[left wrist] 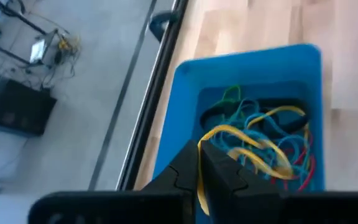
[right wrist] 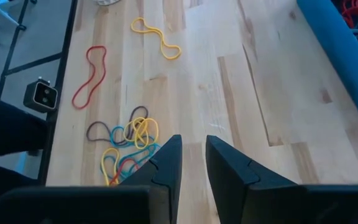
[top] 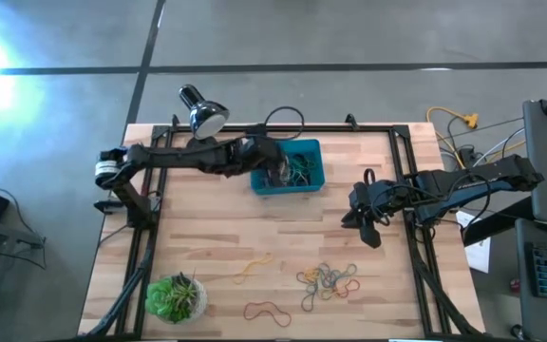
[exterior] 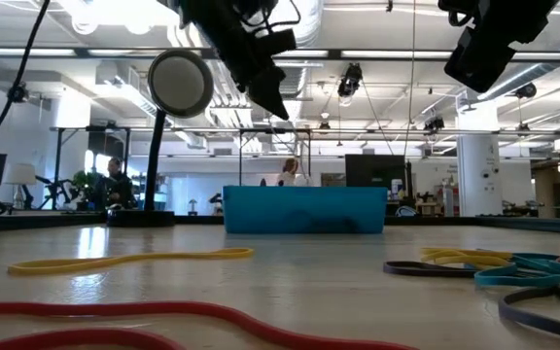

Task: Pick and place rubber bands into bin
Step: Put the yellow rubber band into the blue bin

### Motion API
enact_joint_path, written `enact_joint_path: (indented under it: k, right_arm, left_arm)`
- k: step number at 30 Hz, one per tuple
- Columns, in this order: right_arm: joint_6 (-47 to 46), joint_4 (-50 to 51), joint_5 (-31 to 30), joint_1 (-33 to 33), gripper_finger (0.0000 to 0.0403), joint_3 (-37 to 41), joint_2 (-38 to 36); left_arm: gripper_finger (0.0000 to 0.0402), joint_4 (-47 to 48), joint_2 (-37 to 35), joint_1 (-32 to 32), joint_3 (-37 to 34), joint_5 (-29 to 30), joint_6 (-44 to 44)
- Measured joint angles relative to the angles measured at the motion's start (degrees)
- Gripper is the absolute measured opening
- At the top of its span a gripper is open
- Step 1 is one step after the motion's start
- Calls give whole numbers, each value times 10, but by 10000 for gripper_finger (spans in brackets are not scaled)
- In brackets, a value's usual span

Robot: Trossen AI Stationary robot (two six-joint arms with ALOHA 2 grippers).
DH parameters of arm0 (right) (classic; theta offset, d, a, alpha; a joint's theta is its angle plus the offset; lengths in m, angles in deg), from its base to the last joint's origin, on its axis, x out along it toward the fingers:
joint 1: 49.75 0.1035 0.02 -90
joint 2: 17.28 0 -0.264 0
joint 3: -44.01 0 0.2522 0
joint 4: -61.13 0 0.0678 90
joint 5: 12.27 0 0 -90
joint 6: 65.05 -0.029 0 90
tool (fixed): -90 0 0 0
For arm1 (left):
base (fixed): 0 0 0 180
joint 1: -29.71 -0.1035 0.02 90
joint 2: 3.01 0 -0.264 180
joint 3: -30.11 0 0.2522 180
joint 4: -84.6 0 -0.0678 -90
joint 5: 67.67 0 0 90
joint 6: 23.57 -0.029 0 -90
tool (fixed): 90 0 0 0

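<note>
Yellow rubber band (left wrist: 253, 146) is pinched in the closed left hand (left wrist: 199, 180) over the bin (top: 288, 167) | right hand (right wrist: 193, 163), slightly parted, empty, above loose bands (top: 328, 278) on the worktop (top: 216, 237) | bands judged light, floppy; best nipped on a single strand.

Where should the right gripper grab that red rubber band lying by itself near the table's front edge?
Judging by its pose, come straight down on the red rubber band. It lies flat as a long loop apart from the others, so pinch across one thin strand near its narrow middle.
</note>
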Motion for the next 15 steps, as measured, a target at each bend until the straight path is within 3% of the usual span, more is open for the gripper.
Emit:
enact_joint_path:
  k: [7, 15]
  right_arm:
    - [2, -10, -2, 0, 63, 0, 0]
    - [10, -11, -16, 0, 64, 0, 0]
  left_arm:
    - [0, -19, 1, -26, -23, -67, 2]
    - [0, -35, 19, -26, -27, -74, 17]
